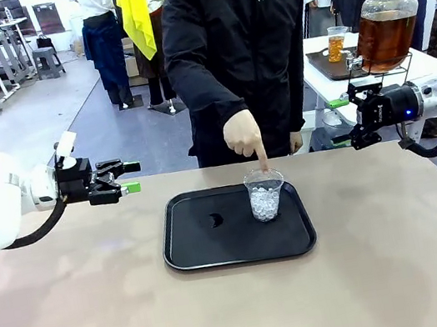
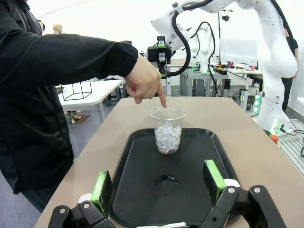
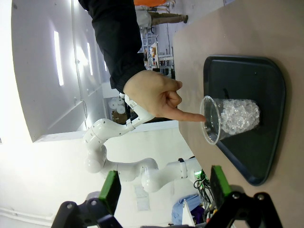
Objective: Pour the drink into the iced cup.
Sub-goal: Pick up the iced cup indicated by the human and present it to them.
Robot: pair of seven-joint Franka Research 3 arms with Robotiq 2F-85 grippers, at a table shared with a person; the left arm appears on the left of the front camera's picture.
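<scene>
So, w/ our left gripper & right gripper both agape, empty, iced cup stands on tray btwn them, but the drink sits far right, beyond the right gripper.

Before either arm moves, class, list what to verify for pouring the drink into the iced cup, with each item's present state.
1. Iced cup upright on the tray: ok.
2. Left hand open, empty: ok.
3. Right hand open, empty: ok.
4. Person's finger clear of cup: not ok, it is at the rim.
5. Dispenser jar of drink within reach: cannot tell; it stands on another table.
</scene>
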